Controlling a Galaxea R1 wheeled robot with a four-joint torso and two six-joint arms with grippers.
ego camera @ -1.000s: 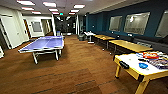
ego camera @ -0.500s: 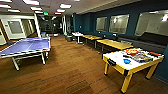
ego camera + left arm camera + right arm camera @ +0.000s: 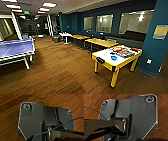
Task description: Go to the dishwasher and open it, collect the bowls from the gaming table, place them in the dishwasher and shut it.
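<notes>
Fingers of either arm are hidden behind the dark wrist plates, so I cannot tell their state. On the yellow-rimmed gaming counter [image 3: 108,58] the blue bowl [image 3: 114,58] sits beside game boxes [image 3: 124,53], the black one unclear. Driving in too close risks bumping the rim.

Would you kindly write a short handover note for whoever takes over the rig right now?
End effectors: the wrist views look down on wood floor; neither one's state can be told.
Things: the gaming table stands ahead to the right in the head view; a blue bowl sits on its white top beside colourful game boxes. I cannot make out a black bowl.
Done: cannot be judged from here.
Left: the blue bowl is not yet collected.
</notes>
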